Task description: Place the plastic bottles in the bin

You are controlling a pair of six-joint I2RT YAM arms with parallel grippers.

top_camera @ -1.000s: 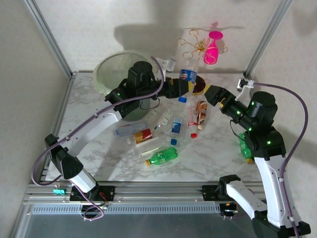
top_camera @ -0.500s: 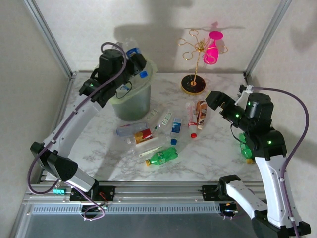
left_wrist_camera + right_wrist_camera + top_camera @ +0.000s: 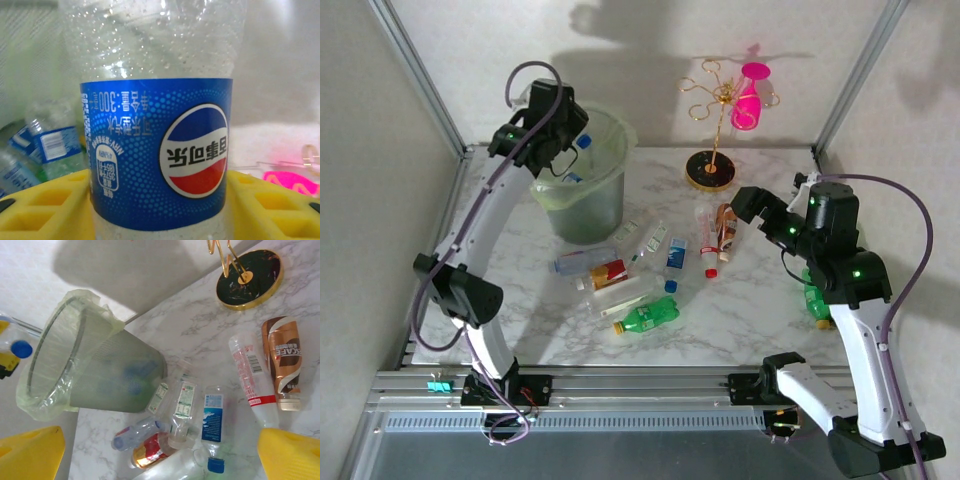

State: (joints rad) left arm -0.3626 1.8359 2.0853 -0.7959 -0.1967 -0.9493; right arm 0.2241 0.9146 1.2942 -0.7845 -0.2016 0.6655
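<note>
One pale-green, see-through bin (image 3: 582,200) stands back left on the table (image 3: 750,320), at least two bottles inside. Above its rim the left claw (image 3: 568,140), half shut, grasps a clear, blue-labelled Pepsi bottle (image 3: 157,155). Ten bottles (image 3: 647,315) lie on the table, two green. The right claw (image 3: 750,208) hangs wide open, empty.

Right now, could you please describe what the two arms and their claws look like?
The left arm and right arm share white shells, black joint housings and small green lights, with a purple cable looping along each. The left claw and right claw look black, with bright yellow finger pads.
</note>
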